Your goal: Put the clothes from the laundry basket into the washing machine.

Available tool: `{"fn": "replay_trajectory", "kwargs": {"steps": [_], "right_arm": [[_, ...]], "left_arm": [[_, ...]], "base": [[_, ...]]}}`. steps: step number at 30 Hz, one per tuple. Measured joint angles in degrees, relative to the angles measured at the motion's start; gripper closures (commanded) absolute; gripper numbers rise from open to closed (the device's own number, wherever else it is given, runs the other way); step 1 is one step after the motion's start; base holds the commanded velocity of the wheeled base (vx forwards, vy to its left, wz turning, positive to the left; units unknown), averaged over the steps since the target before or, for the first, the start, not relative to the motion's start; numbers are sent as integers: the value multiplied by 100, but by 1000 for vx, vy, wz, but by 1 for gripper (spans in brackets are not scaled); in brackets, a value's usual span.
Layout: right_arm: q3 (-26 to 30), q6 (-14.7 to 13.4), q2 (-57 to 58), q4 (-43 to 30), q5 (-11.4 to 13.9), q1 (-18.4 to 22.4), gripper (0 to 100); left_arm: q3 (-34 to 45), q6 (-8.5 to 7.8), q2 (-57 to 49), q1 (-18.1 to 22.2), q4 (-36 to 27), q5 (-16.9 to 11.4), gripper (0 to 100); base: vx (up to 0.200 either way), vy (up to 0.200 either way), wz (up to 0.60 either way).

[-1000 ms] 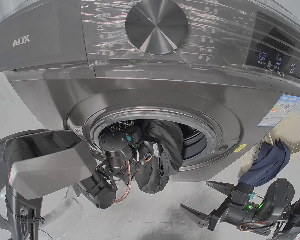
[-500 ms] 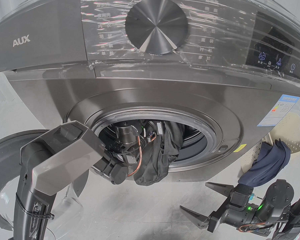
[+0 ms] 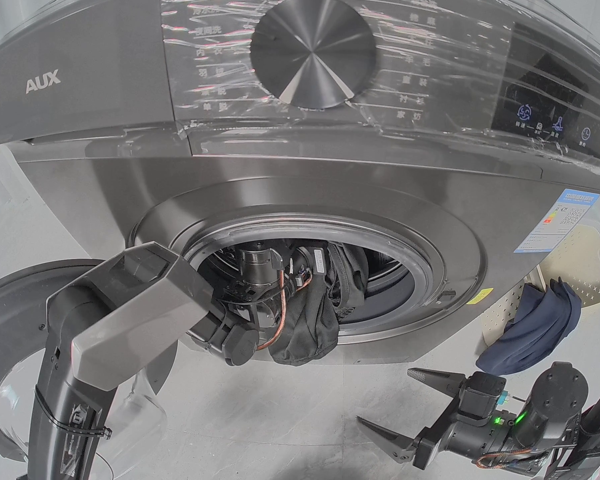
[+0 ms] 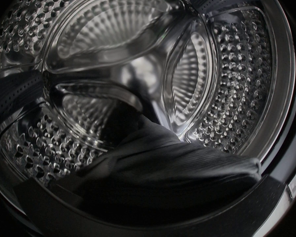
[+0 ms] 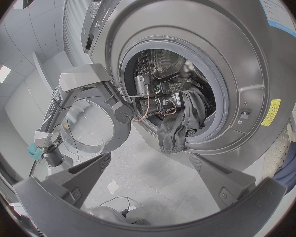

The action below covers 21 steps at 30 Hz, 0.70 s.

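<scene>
Left arm: the wrist is through the opening of the washing machine, pointing into the drum.
Left gripper: past the door rim, under cloth. I cannot tell whether it pinches the cloth or is spread.
Dark garment: wrapped beside that gripper's wrist. One fold lies inside on the drum lip, and the lower part hangs outside, below the rim.
Right gripper: spread wide and empty, low in front of the machine, well apart from the opening.
Blue garment: above and beyond the right gripper, draped over the laundry basket; not yet loaded.
Risk, slip: if it is let go here, the hanging part likely pulls the garment out onto the floor.
Risk, snag: cloth touches the wrist cable, so pulling the arm back could drag the garment out.
Risk, door: cloth left on the rim would get trapped when the door closes.
</scene>
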<state>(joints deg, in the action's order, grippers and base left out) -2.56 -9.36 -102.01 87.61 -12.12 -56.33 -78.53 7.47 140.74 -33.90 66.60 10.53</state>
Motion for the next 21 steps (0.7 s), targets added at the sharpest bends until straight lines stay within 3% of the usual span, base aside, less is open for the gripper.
{"fn": "replay_trajectory", "kwargs": {"steps": [6, 12, 13, 21], "right_arm": [[2, 4, 5, 0, 7, 0, 0], [-7, 4, 9, -2, 5, -6, 0], [-7, 4, 9, 0, 5, -6, 0], [-7, 4, 11, 0, 11, -6, 0]], "left_arm": [[623, 183, -236, -176, -622, -156, 0], [944, 240, -356, -317, -1048, -396, 0], [941, 243, -345, -324, -1059, -400, 100], [218, 304, -122, -293, -1134, -228, 100]], "base": [[0, 0, 0], [0, 0, 0], [0, 0, 0], [0, 0, 0]]}}
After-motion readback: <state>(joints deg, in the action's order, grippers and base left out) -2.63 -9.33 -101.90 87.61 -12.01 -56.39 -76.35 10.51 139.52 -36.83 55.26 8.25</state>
